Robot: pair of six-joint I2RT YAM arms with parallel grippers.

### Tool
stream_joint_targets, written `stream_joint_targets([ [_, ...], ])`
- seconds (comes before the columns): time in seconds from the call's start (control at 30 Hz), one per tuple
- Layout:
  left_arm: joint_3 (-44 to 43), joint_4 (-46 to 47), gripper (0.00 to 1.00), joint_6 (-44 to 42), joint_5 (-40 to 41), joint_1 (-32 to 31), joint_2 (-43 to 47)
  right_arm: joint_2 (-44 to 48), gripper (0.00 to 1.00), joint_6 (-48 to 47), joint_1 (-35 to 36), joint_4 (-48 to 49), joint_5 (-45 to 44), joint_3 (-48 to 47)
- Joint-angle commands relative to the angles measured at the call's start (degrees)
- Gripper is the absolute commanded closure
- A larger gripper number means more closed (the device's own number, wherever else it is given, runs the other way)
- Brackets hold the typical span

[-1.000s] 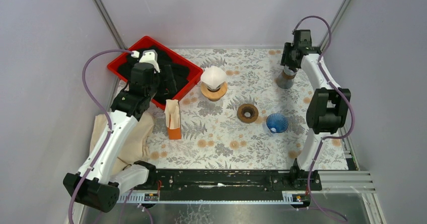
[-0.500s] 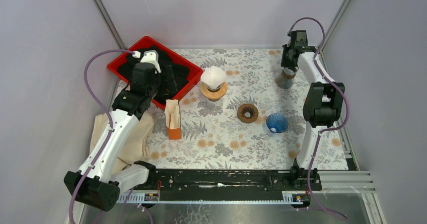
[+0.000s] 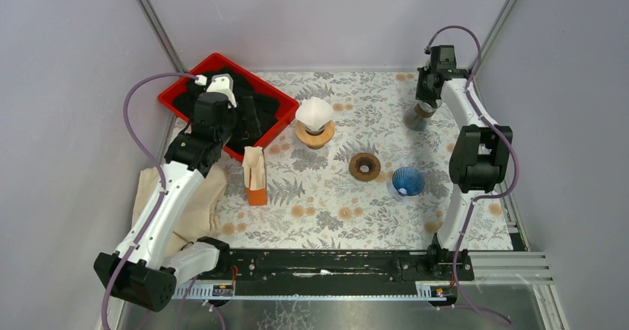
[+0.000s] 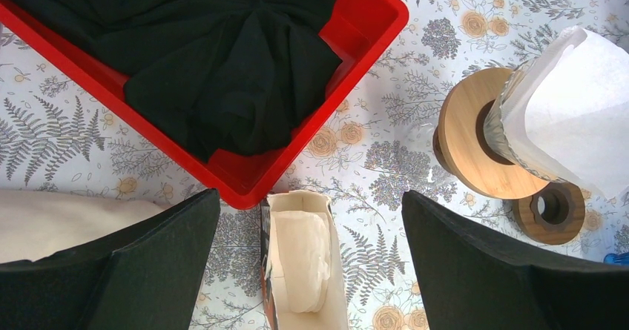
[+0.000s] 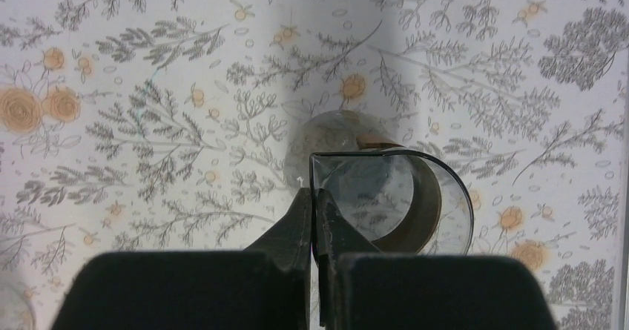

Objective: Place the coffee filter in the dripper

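Looking down from the top view, we see a floral counter (image 3: 326,211) with both arms reaching toward its far side. At the upper right of the frame the right gripper (image 5: 317,204) is closed, its two fingers pinching the rim of a clear glass vessel (image 5: 438,196) with a brown collar; the wrist view shows the glass wall caught between the fingertips. At the upper left, the left gripper (image 4: 308,204) hangs wide open and holds nothing, above the near corner of a red tray (image 4: 374,18) filled with black cloth (image 4: 222,63).

Just below that corner stands an orange-based filter holder (image 3: 254,178) with pale paper filters stacked in it. Near the upper middle, a white paper filter (image 3: 314,111) sits in a clear dripper (image 4: 512,122) on a round wooden stand (image 4: 463,144). Right of centre lie a dark wooden ring (image 3: 354,167) and, just beside it, a blue dripper (image 3: 408,181). A beige cloth (image 3: 196,204) lies at the left edge, partly under the left arm.
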State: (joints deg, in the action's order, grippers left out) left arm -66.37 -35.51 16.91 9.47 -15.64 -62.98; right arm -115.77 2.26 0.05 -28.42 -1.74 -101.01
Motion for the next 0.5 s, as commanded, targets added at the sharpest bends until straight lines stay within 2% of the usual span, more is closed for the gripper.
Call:
stream_joint_targets([
  [0.0, 0.85, 4.00, 0.00, -0.83, -0.40, 0.41, 1.37, 7.38, 1.00, 2.08, 0.58, -1.60, 2.39, 3.02],
  [0.47, 1.72, 5.02, 0.00, -0.32, -1.90, 0.50, 2.73, 24.60, 1.00, 2.93, 11.78, -1.60, -2.12, 15.41],
])
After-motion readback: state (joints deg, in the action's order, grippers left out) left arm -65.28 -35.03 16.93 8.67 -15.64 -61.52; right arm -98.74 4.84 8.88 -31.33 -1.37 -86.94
